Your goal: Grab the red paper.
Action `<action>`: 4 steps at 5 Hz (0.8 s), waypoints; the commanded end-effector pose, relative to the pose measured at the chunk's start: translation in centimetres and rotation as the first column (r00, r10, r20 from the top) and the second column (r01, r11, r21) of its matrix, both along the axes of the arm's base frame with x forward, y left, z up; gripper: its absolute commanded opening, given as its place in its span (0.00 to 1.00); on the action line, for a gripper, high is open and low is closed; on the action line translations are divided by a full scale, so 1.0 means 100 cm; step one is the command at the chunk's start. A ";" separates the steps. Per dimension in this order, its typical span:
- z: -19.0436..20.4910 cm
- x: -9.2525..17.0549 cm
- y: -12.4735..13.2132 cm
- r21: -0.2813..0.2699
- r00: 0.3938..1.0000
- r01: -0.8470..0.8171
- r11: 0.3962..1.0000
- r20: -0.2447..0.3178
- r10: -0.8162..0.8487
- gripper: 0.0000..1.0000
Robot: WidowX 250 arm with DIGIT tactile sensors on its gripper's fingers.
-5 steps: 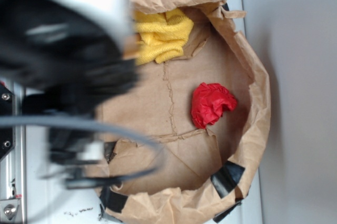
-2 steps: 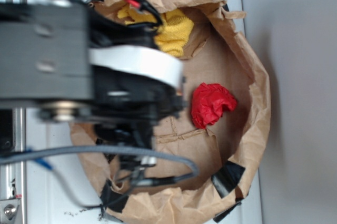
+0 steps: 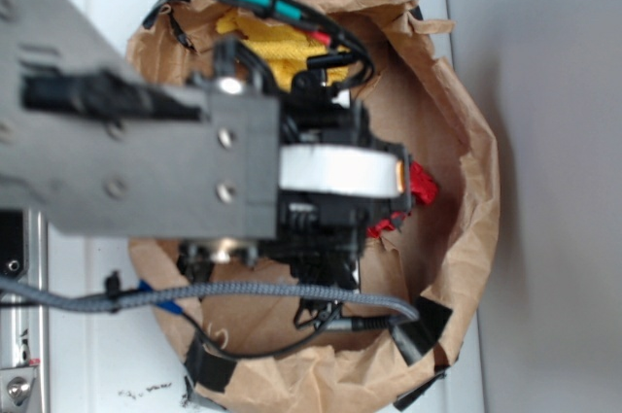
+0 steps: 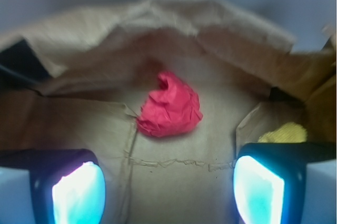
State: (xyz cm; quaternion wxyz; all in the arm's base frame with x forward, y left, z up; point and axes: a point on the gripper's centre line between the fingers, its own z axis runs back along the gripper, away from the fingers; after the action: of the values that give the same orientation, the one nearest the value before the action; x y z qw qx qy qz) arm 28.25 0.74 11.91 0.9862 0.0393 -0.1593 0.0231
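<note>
While the arm fills the left and centre of the exterior frame, the red paper (image 3: 421,183) shows only as a sliver at centre right, mostly hidden behind the white wrist band. Wrist view: red paper (image 4: 171,106) lies at frame centre on the floor of the brown paper bag (image 4: 174,23), crumpled, not touched by anything. Gripper (image 4: 168,184) sits at the bottom edge; both fingers (image 4: 79,190) are spread wide apart, one at lower left, one at lower right, with nothing between them. Yellow cloth (image 4: 284,132) peeks out at right, just above the right finger. Exterior view: yellow cloth (image 3: 267,44) at upper centre, partly under cables.
</note>
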 end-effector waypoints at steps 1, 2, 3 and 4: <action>-0.022 0.022 -0.004 0.027 0.999 0.027 0.999 0.044 -0.028 1.00; -0.045 0.016 -0.007 0.064 0.998 0.051 0.997 0.045 -0.054 1.00; -0.073 0.015 -0.001 0.090 0.993 0.099 0.991 0.048 -0.104 1.00; -0.087 0.023 0.005 0.070 0.993 0.118 0.990 0.011 -0.119 1.00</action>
State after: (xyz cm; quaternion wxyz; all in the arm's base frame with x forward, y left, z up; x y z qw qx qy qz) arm 30.10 0.83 2.49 0.9846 0.0600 -0.1592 -0.0396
